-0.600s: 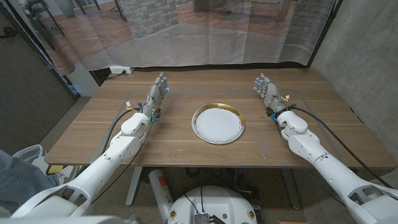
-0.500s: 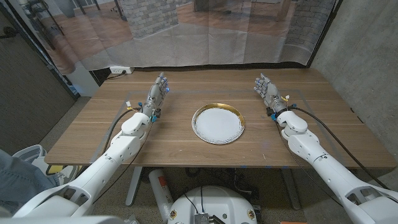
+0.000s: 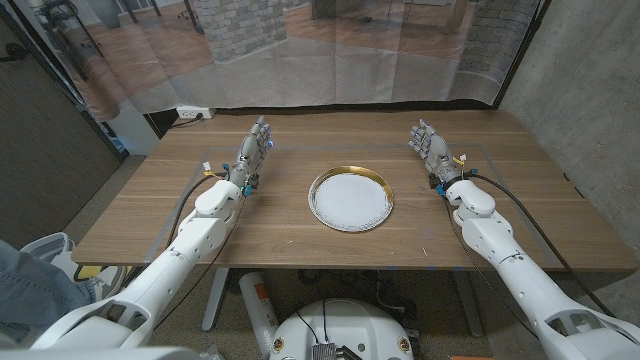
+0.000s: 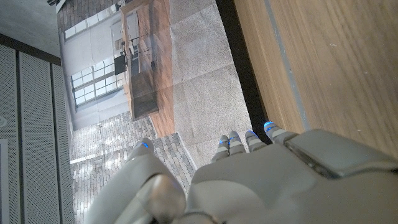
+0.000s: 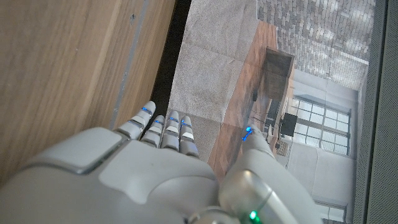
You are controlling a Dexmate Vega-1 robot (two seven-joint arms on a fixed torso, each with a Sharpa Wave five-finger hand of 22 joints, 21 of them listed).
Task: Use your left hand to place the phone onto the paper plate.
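A white paper plate (image 3: 350, 199) with a gold rim sits at the middle of the wooden table (image 3: 280, 235), with nothing on it. My left hand (image 3: 253, 150) stands to the plate's left with its fingers stretched toward the far edge and holds nothing. My right hand (image 3: 430, 146) stands to the plate's right, fingers likewise extended and holding nothing. In the left wrist view the back of my left hand (image 4: 261, 180) shows with its fingertips out over the table's far edge. In the right wrist view my right hand (image 5: 155, 168) shows the same way. I see no phone on the table.
A curtain printed with a room scene hangs behind the table's far edge. A power strip (image 3: 193, 113) lies on the table at the far left corner. Cables (image 3: 195, 190) run along both forearms.
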